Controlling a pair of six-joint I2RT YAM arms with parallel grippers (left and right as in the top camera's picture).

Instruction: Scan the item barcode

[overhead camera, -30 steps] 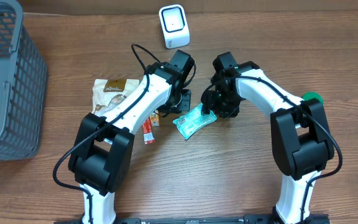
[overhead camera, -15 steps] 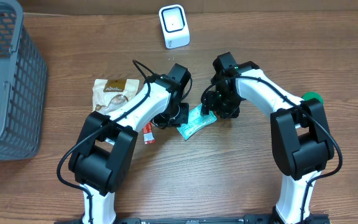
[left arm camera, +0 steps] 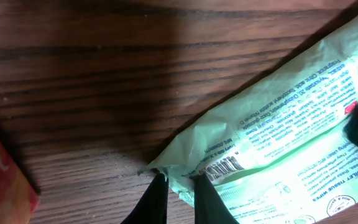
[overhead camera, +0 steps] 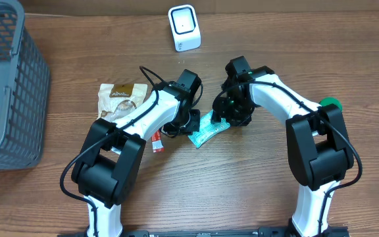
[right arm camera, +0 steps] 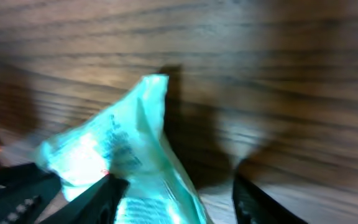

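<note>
A pale green wipes packet (overhead camera: 208, 129) lies on the wooden table between my two grippers. In the left wrist view its printed back faces up, with a barcode (left arm camera: 223, 167) near the corner. My left gripper (overhead camera: 189, 122) (left arm camera: 178, 178) is shut on that crinkled left corner of the packet (left arm camera: 278, 143). My right gripper (overhead camera: 226, 116) (right arm camera: 176, 182) hangs over the packet's other end (right arm camera: 142, 155), its jaws wide apart with the packet's edge between them. The white scanner (overhead camera: 185, 27) stands at the back of the table.
A grey basket (overhead camera: 5, 85) fills the left side. A brown snack pouch (overhead camera: 118, 97) lies left of my left arm, and a small red packet (overhead camera: 156, 140) lies by its gripper. A green round object (overhead camera: 330, 103) sits by the right arm.
My left gripper has moved toward the table's front and onto the packet's left corner. The right gripper's jaws have narrowed a little over the packet's other end.
</note>
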